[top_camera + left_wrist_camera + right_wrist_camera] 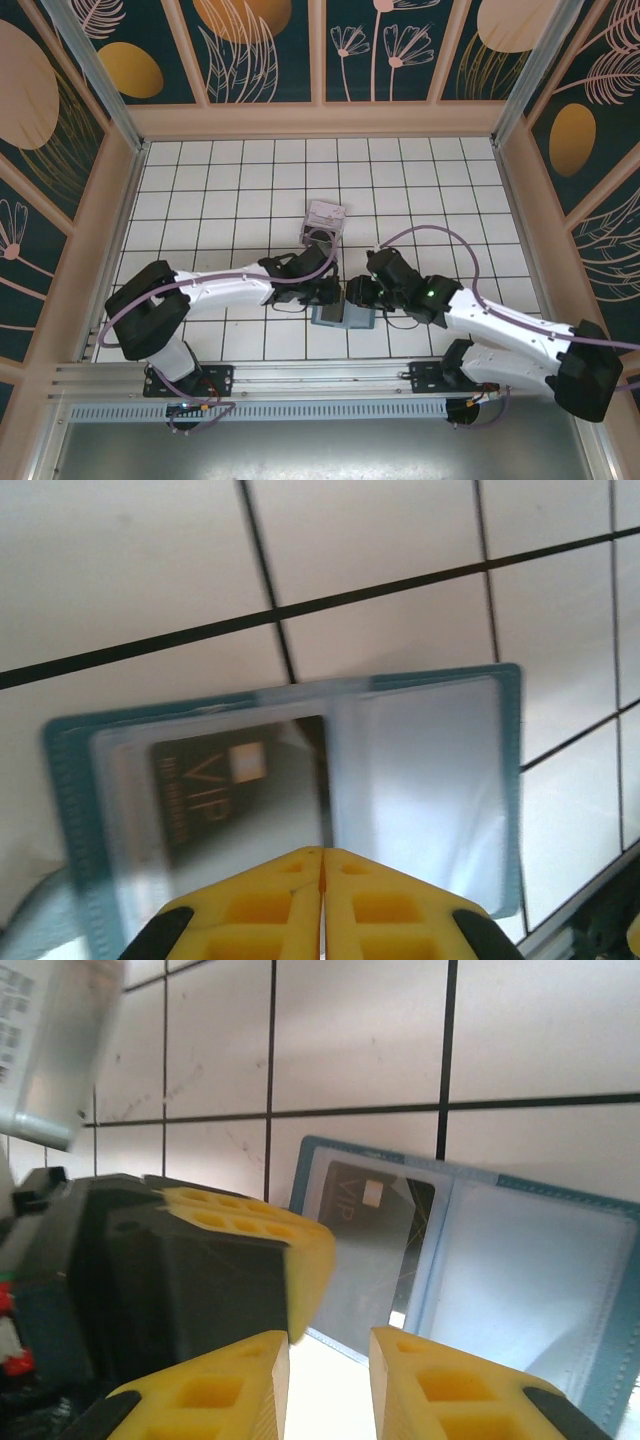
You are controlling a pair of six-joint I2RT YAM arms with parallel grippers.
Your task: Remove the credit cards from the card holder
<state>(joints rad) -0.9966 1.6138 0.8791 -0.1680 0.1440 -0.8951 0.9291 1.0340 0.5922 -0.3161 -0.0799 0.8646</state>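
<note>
Top external view: two white robot arms reach inward across a white tiled surface (240,170) and meet over a small blue-grey card holder (345,317), which lies flat near the front edge, between the two arm bases. A pale clear plastic tray (326,214) sits just beyond the meeting point, apart from the card holder.

Left wrist view: the card holder (420,770) lies open, both panels facing up under clear slot covers. A dark card (240,790) printed with "VIP" sits inside one panel. The other panel looks pale and milky, and I cannot tell whether a card is in it. The left end effector (322,858) has its yellow pads pressed fully together, poised at the near edge of the holder. Whether it pinches anything is hidden.

Right wrist view: the right end effector (330,1360) stands slightly open, a narrow gap of bright surface between its yellow pads, holding nothing, just in front of the holder's edge by the dark card (365,1225).
</note>
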